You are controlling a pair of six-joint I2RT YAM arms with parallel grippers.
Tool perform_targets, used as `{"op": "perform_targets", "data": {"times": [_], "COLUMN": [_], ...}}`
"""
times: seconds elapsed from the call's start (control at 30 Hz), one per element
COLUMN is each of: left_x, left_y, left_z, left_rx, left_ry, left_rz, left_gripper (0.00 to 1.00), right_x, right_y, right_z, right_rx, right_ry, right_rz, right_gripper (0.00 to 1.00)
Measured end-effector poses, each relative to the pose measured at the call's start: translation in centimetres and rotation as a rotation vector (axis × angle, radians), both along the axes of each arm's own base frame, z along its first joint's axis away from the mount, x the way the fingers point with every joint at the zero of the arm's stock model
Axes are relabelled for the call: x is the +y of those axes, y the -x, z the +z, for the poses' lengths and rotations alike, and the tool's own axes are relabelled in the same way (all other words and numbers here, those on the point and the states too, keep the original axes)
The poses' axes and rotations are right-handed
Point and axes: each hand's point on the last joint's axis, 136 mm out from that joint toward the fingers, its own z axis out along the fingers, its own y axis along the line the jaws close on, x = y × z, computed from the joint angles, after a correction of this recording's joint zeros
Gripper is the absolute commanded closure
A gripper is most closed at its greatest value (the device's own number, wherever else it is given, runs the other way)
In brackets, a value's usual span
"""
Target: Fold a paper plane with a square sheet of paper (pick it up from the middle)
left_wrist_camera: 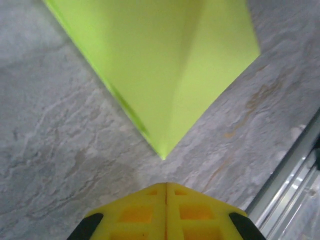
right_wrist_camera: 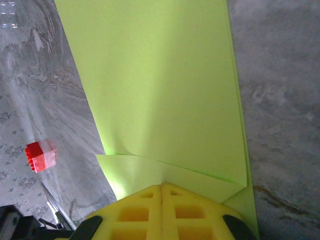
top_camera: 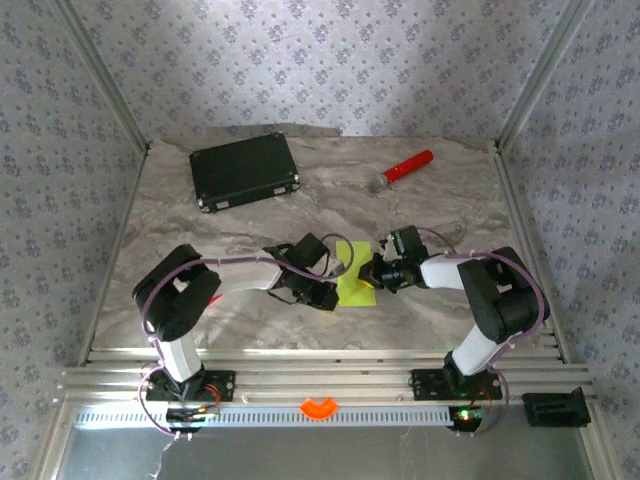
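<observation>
Right wrist is showing one thin, creased lime paper (right_wrist_camera: 160, 90) near the marbled table's (right_wrist_camera: 280, 100) near edge; right gripper (right_wrist_camera: 161, 186) is seemingly pinching it, left gripper (left_wrist_camera: 166, 185) is pressing shut, empty.

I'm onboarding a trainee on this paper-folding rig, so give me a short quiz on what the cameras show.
1. True or false: in the top view the black case lies left of the microphone.
2. In the right wrist view the small red block sits: A) left of the lime paper, apart from it; B) on the paper; C) in a claw.
3. Fill in: the left claw is ____, the paper's corner just ahead of it.
Key: 1 true; 2 A; 3 shut.
</observation>
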Motion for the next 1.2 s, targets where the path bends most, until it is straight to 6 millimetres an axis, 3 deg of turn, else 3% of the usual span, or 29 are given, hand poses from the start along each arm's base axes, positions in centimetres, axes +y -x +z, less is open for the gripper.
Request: {"op": "perform_targets", "data": {"times": [0.23,0.37,0.5,0.83,0.97,1.1,1.2], "left_x": [-2.6,-3.7,-3.3,-2.9,-2.5,-2.3,-2.1], "left_y": [-3.1,-4.2,-3.8,-3.1,-2.7,-2.6,-2.4], "left_z": [1.6,1.0,-1.4,-1.7,-1.7,-1.7,-1.7], "left_rx": [-0.036,-0.039,0.003,-0.013,-0.016,-0.02,-0.02], "left_ry": [0.082,0.091,0.04,0.047,0.046,0.045,0.044], "left_rz": [0.062,0.071,0.073,0.053,0.045,0.037,0.036], "left_gripper": [0.91,0.91,0.91,0.94,0.94,0.94,0.94], "right_x": [0.0,0.0,0.1,-0.6,0.3,1.9,1.7], "right_y": [0.0,0.0,-0.1,0.5,0.8,2.1,2.6], "right_z": [0.0,0.0,0.1,1.4,2.5,1.6,0.2], "right_rx": [0.0,-0.001,-0.005,-0.001,-0.034,-0.016,0.015], "right_ry": [0.0,-0.002,-0.007,0.015,0.005,0.018,0.022], "right_rz": [-0.001,0.0,0.002,-0.015,0.011,0.057,0.037], "right_gripper": [1.0,1.0,1.0,0.99,1.0,1.0,1.0]}}
